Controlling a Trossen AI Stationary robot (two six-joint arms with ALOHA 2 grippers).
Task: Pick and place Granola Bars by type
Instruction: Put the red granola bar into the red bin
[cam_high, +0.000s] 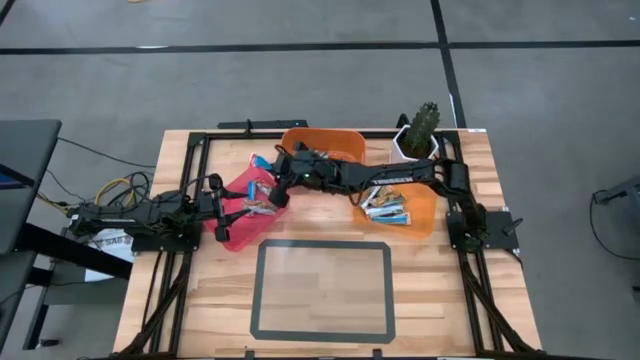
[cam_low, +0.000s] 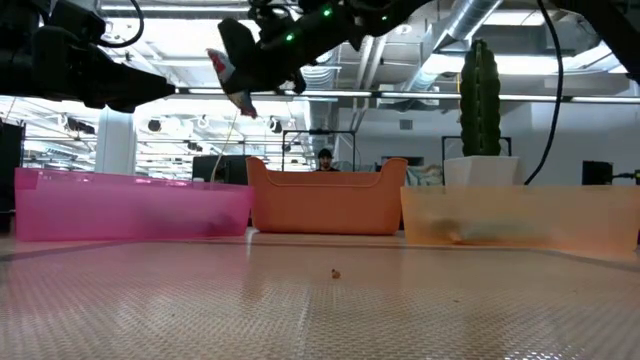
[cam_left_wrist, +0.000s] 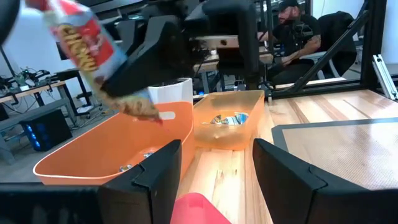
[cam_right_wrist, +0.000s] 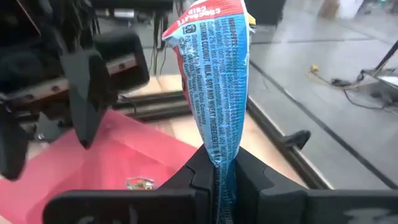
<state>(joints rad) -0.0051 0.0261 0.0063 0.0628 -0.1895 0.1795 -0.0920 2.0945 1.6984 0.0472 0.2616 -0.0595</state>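
My right gripper (cam_high: 283, 170) reaches across the table and hangs above the pink bin (cam_high: 238, 228), shut on a granola bar (cam_right_wrist: 214, 81) in a blue, white and red wrapper. The low view shows that bar (cam_low: 228, 78) high in the air. More bars (cam_high: 262, 195) lie in the pink bin, and blue-and-white bars (cam_high: 388, 208) lie in the pale orange bin (cam_high: 425, 215). My left gripper (cam_left_wrist: 214, 168) is open at the pink bin's left end (cam_high: 232, 208), touching nothing. My right gripper pinches the granola bar by one end (cam_right_wrist: 219, 158) between its two fingers. The rest of the wrapper sticks out straight beyond the fingertips (cam_right_wrist: 245, 168). The bar is lifted clear, above the pink bin (cam_right_wrist: 93, 162).
A deeper orange bin (cam_high: 325, 143) stands at the far side between the other two. A cactus in a white pot (cam_high: 420, 130) stands at the far right. A dark-framed mat (cam_high: 322, 288) covers the near middle. A person sits beyond the table (cam_left_wrist: 298, 37).
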